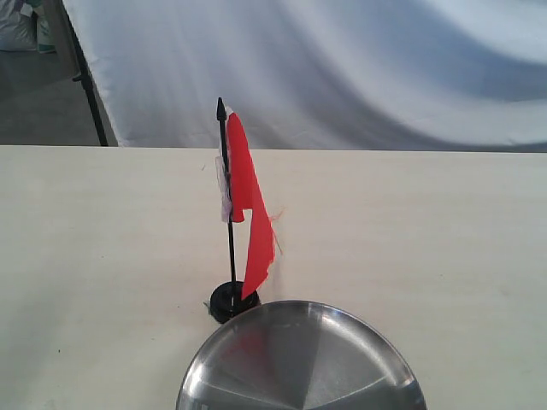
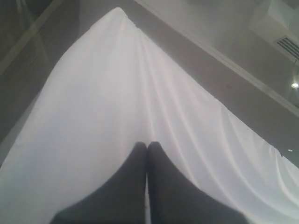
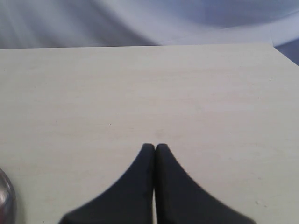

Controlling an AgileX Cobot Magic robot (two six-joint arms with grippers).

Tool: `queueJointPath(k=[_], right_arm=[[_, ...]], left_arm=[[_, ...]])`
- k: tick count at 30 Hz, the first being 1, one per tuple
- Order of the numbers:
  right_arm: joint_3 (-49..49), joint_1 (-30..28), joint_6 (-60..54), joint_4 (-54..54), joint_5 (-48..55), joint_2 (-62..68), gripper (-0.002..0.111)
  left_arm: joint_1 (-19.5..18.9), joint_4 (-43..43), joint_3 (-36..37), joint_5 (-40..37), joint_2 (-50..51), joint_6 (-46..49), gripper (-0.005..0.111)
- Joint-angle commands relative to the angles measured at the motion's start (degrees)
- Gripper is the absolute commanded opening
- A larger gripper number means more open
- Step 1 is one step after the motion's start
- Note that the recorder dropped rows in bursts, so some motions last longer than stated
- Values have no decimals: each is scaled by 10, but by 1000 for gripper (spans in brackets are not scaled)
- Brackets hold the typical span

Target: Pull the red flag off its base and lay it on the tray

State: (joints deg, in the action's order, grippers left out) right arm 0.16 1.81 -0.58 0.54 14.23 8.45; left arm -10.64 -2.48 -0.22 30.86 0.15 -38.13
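Observation:
The red flag (image 1: pixel 249 205) stands upright on its thin black stick, planted in the small round black base (image 1: pixel 229 301) near the middle of the pale table. Just in front of the base lies the shiny steel tray (image 1: pixel 299 363), cut off by the exterior view's lower edge; a sliver of the tray's rim (image 3: pixel 5 198) also shows in the right wrist view. Neither arm appears in the exterior view. My left gripper (image 2: pixel 147 145) is shut with nothing in it and faces a white drape. My right gripper (image 3: pixel 154 146) is shut and empty above bare tabletop.
A white cloth backdrop (image 1: pixel 342 68) hangs behind the table's far edge, with a black stand leg (image 1: pixel 90 94) at the back left. The pale wooden tabletop (image 1: pixel 427 231) stretches to both sides of the flag.

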Motion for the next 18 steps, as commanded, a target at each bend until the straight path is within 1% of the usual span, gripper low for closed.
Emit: queueJointPath(k=[1,13,16,18], right_arm=[[-2,-2,-2,-2,2,-2,0],[-2,-2,-2,-2,2,-2,0],[-2,-2,-2,-2,2,-2,0],[-2,-2,-2,-2,2,-2,0]], left_arm=[[-1,-2,2,-10,-1,-6,0],[-1,-7,2,-103,-1,-5,0],[-1,-8,2,-103,-1,-23,0],[-1,-44,2,-100,-1,-50,0]])
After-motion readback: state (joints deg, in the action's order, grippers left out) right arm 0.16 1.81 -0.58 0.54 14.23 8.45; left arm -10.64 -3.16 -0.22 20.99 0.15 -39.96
